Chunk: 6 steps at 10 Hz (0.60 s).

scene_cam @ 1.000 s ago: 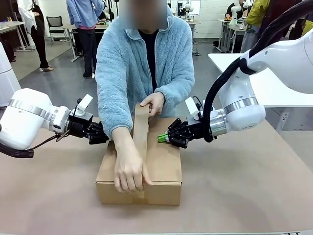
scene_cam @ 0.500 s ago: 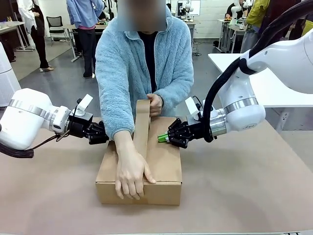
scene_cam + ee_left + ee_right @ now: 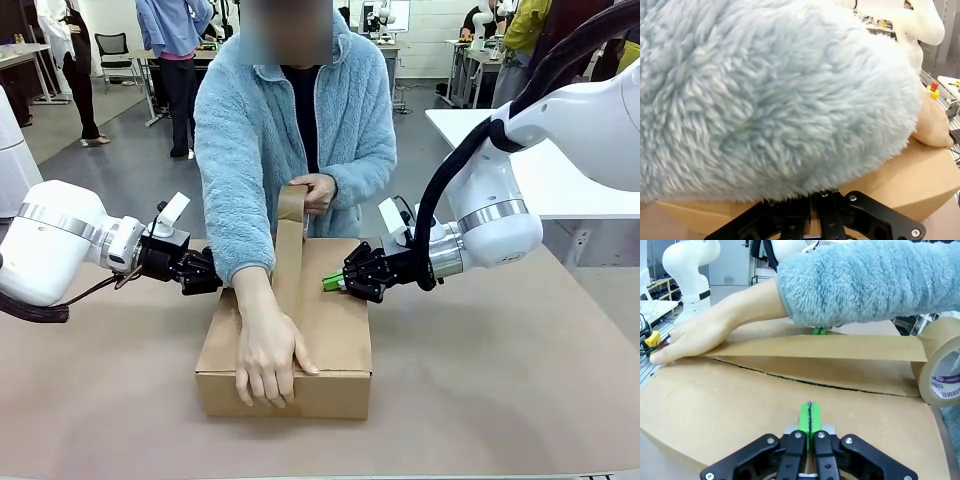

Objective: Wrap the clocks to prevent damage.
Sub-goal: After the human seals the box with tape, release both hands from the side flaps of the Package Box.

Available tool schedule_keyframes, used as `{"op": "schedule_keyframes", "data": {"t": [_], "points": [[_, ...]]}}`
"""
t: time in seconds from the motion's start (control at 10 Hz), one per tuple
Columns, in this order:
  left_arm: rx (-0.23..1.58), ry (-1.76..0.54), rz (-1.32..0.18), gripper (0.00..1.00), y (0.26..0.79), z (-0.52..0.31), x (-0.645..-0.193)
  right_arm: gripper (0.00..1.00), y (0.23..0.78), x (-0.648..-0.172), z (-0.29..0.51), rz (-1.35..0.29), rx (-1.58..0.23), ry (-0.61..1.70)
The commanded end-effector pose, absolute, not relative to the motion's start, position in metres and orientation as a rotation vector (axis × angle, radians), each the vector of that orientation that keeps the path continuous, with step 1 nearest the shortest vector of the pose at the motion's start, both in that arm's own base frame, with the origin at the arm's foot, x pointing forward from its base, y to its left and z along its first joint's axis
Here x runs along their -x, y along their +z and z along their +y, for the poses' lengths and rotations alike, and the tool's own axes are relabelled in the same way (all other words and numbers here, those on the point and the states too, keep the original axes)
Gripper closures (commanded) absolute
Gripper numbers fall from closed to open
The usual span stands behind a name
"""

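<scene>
**Closed carton being taped across its top seam**

Nearest, a brown rectangular cardboard carton (image 3: 290,350) on the tan table (image 3: 500,400), flaps down, contents hidden; wrapped clocks somewhere unseen, place cannot be told. Pressing a strip of brown packing tape (image 3: 288,270) onto its front edge, one hand (image 3: 265,360) of the person. Flanking the carton, left gripper (image 3: 212,280) and right gripper (image 3: 330,283), fingers pinched together, empty, resting on the lid. Farther back, the other hand (image 3: 315,192) holding the brown tape roll (image 3: 942,375).
</scene>
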State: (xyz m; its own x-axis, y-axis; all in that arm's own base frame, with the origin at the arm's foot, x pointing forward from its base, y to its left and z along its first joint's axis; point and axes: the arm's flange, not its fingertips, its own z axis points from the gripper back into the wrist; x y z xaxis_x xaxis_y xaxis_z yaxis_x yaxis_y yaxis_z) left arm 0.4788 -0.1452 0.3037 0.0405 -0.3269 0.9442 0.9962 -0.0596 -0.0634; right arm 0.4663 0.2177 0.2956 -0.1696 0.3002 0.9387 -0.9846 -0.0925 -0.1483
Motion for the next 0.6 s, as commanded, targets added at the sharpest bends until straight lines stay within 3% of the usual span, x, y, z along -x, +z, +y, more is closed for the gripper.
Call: {"op": "schedule_keyframes", "data": {"t": [0.0, 0.5], "points": [[1.027, -1.36, -0.886, 1.0, 0.3003, -0.1461, -0.4786, 0.99, 0.2896, -0.4658, 0.2175, -1.039, -0.934, 1.503], [1.027, -1.36, -0.886, 1.0, 0.3003, -0.1461, -0.4786, 0.99, 0.2896, -0.4658, 0.2175, -1.039, -0.934, 1.503]]}}
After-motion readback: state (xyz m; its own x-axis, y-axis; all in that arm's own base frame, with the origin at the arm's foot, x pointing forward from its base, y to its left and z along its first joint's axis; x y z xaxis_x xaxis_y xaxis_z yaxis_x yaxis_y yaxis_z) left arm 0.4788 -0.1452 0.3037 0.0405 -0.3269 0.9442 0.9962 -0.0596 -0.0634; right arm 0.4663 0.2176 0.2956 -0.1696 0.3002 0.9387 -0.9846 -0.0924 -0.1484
